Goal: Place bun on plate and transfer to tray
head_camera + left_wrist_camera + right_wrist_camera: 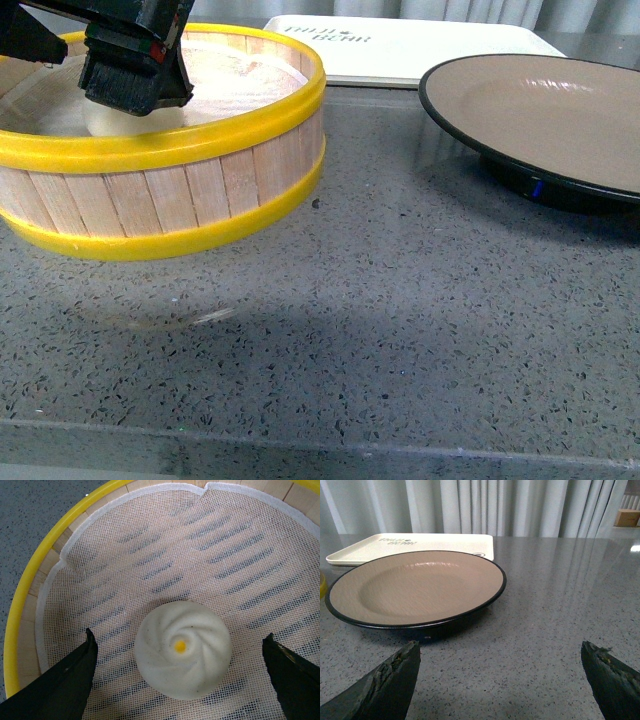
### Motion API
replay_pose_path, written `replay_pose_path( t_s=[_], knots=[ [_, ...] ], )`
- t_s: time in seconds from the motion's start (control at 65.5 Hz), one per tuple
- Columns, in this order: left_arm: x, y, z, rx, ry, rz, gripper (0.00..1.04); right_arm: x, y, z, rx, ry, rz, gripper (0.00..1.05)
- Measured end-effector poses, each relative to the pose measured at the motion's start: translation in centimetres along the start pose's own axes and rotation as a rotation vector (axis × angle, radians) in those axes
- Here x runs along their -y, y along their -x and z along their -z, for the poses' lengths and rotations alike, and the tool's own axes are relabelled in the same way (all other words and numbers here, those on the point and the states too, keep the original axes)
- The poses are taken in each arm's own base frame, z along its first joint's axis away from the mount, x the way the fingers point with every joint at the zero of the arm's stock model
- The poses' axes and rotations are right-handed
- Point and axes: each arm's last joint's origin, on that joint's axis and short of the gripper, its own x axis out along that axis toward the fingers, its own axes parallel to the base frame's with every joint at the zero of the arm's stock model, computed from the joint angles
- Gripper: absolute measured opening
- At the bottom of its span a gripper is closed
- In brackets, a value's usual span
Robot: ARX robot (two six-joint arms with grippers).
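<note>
Inside steamer basket [200,195], left of plate [560,110]: one bun [182,649], not yet grasped.
Risks, as judged: soft dough, likely to dent or tear if squeezed hard; mesh liner [200,545] may cling and lift with it; fingers closing off-centre could roll it against the wooden wall. Position: bun sits on the liner between the spread fingers of the left gripper [179,637], clear of both, roughly centred. Also: right gripper [500,647], jaws likewise apart and holding nothing, faces the plate; tray [420,545] lies just behind it. All rest on grey speckled countertop [400,330].
</note>
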Motion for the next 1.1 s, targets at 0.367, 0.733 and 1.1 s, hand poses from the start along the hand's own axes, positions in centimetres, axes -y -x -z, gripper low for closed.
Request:
replay_pose_path(
  t_s=[0.367,0.733,1.1],
  knots=[
    [0.4,-0.24,0.06,-0.009,-0.03,-0.006,0.62,0.0,0.0,0.0,0.0,0.0,0.0,0.96],
    [0.63,-0.29,0.03,-0.008,-0.033,0.009,0.04,0.0,0.0,0.0,0.0,0.0,0.0,0.96],
    [0.69,-0.12,-0.26,-0.006,-0.034,0.024,0.04,0.0,0.0,0.0,0.0,0.0,0.0,0.96]
  ],
)
